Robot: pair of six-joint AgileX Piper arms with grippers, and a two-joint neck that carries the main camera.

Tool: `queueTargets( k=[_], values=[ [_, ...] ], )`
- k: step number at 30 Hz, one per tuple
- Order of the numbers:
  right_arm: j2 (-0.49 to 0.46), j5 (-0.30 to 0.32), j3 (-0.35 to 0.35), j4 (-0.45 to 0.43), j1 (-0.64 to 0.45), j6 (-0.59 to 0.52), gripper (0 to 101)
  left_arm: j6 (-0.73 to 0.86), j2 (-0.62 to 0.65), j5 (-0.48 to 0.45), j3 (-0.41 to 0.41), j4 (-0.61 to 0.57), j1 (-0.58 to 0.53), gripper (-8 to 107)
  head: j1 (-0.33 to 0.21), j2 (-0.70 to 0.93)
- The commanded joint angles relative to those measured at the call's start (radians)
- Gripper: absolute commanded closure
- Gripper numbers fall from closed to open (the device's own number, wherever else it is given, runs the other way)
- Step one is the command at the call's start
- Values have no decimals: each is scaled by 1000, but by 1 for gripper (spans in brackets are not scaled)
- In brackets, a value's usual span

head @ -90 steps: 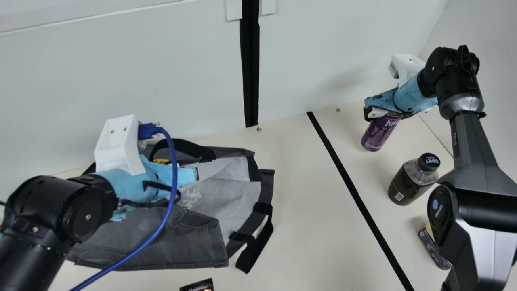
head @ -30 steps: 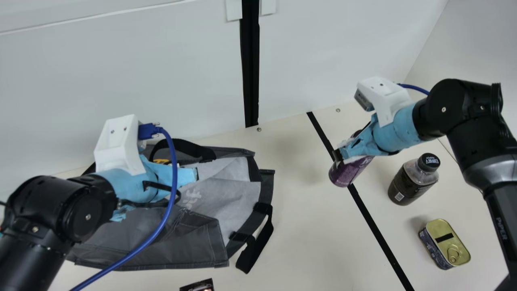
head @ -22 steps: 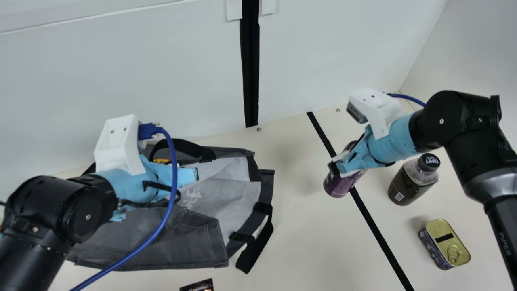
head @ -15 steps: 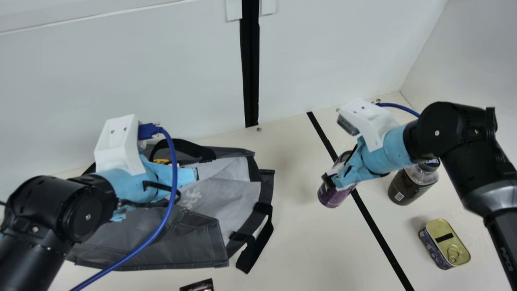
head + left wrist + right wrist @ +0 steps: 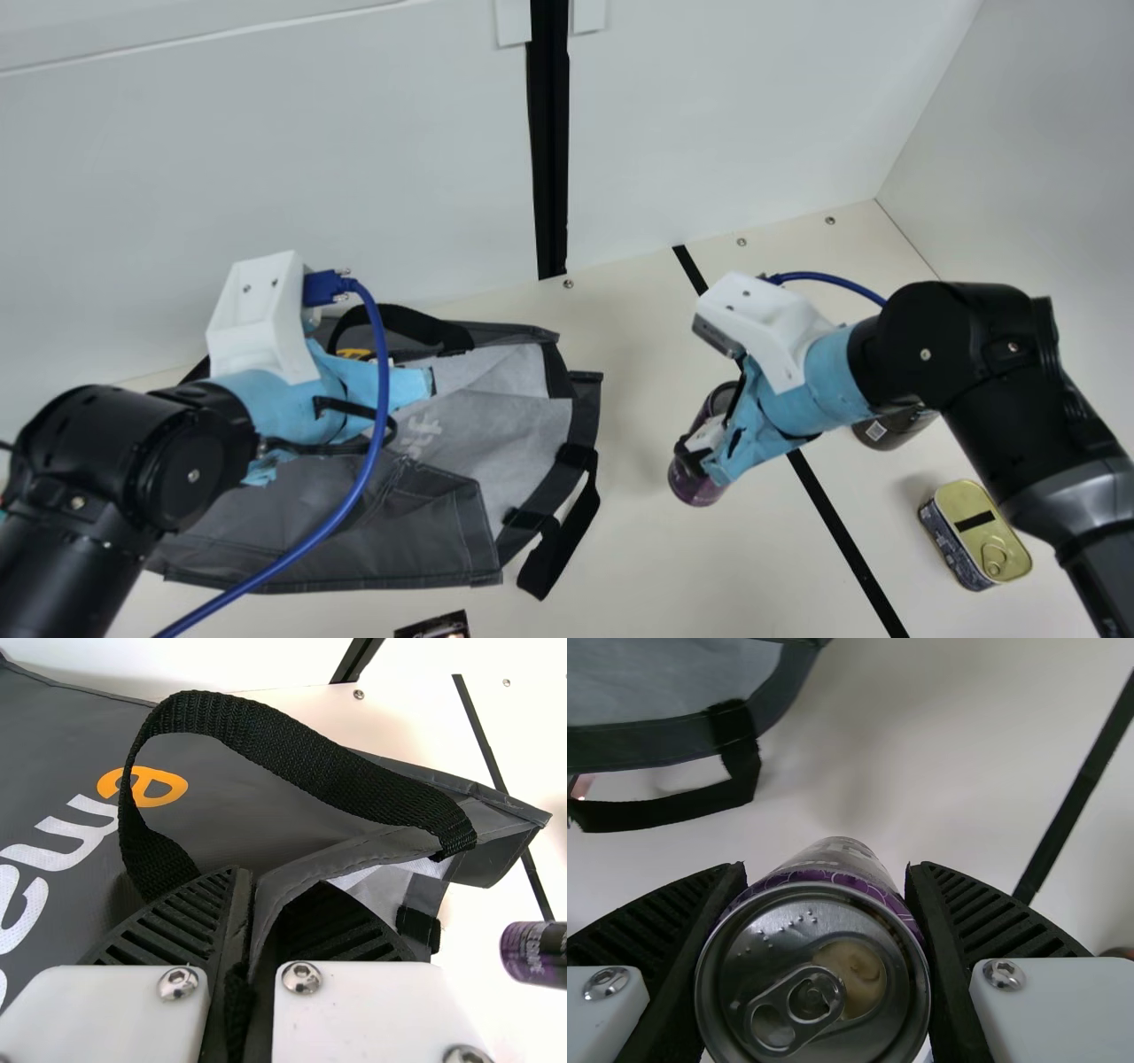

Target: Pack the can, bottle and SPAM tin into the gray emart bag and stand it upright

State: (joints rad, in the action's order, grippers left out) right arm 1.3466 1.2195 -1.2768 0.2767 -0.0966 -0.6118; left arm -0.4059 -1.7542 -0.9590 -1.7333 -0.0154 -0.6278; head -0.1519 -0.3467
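Working from a distance, I hold the purple can (image 5: 695,490) in my right claw (image 5: 704,443), its two fingers pressed to the sides, between the gray bag (image 5: 416,532) and the black stripe (image 5: 842,523) across the desk (image 5: 647,576). My left claw (image 5: 425,383) is clenched on the fabric edge at the mouth of the bag, which lies on its side with the pale lining showing. A loose black strap (image 5: 576,527) spills from that mouth onto the desk, near the can, while a second handle (image 5: 292,753) arches over the cloth just beside my left claw. A blue cable (image 5: 363,470) crosses above the bag. Beyond the stripe, the dark bottle (image 5: 889,430) is partly hidden behind my right arm, its lower part in sight; near it rests the tin (image 5: 994,532), gold lid up, pull ring showing. A small dark item (image 5: 434,626), cut off by the main view's edge, lies near the bag. Behind everything rises a white wall (image 5: 354,159) with an upright black strip (image 5: 551,159).
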Motion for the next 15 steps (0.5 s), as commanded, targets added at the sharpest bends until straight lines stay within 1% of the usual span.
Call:
queueTargets(
  k=[1,9,15],
  values=[
    [-5,1,8,5,17,3,101,0,0,0,0,0,0,107,-23,-2],
    [-30,1,43,18,84,9,101,0,0,0,0,0,0,107,-23,-2],
    [-41,1,52,40,112,16,101,0,0,0,0,0,0,107,-23,-2]
  ],
)
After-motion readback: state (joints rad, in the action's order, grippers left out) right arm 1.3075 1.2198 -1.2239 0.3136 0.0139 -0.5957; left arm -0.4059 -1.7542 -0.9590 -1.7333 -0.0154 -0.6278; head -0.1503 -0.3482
